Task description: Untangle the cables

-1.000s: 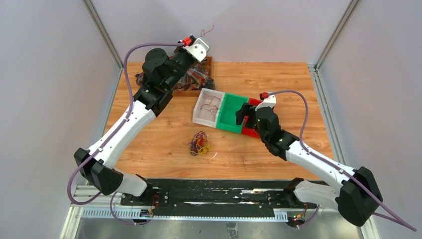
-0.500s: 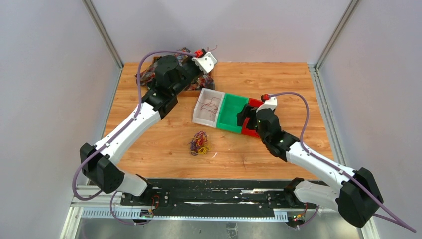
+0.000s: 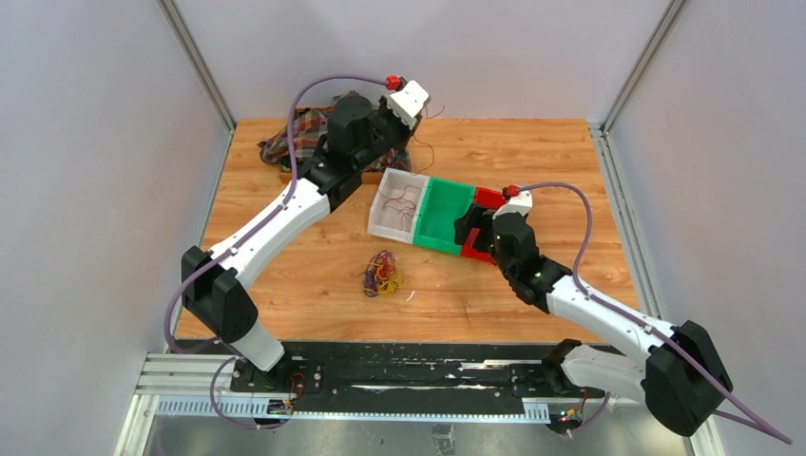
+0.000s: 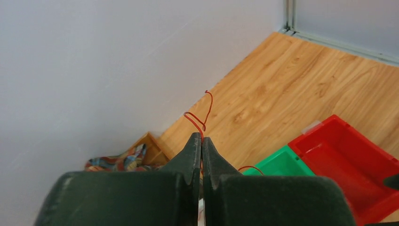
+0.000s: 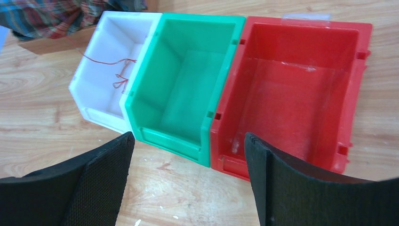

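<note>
Left arm (image 3: 276, 223) swung rightward off plaid cloth (image 3: 290, 133), toward bins. Nearest: cables (image 3: 380, 274) lie as small tangle on table (image 3: 285, 285), well apart from both claws. Beyond, right gripper (image 5: 188, 141) spread wide, hovering over green bin (image 5: 188, 94) and red bin (image 5: 301, 89). White bin (image 5: 101, 66) holds loose red strands (image 5: 120, 77). Farthest: left gripper (image 4: 202, 140) pressed together, pinching red wire (image 4: 201, 117). Judgement: wires feather-light, limp, snag-prone; take one outer loop, pull gently.
</note>
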Controlling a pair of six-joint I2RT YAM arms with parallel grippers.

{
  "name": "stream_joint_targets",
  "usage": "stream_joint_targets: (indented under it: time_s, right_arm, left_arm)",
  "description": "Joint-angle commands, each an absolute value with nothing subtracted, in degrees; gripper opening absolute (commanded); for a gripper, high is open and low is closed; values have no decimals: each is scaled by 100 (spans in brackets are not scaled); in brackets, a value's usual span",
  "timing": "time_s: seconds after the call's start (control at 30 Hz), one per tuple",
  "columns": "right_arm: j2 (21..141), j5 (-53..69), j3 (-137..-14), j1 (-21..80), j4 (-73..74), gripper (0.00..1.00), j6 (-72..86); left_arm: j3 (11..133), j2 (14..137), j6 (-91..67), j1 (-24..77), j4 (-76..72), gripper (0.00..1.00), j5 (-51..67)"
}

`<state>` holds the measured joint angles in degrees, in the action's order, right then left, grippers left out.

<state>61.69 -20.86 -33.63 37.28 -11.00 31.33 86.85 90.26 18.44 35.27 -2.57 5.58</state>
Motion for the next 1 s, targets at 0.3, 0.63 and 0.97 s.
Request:
stream_joint_targets:
  time_s: [0.3, 0.63, 0.97]
  right_arm:
    - [7537, -781, -4100, 3529, -3937, 89, 2097]
    - [8334, -620, -4777, 3417, -3682, 82, 2006]
    - [6961, -1053, -3392, 3387, -3407, 85, 2496]
  left_arm:
    - [8744, 9074, 1170, 3585, 277, 0, 215]
    - [8350, 9089, 1799, 3585, 776, 0, -713]
    - [8094, 9755, 2554, 3581, 963, 0, -968]
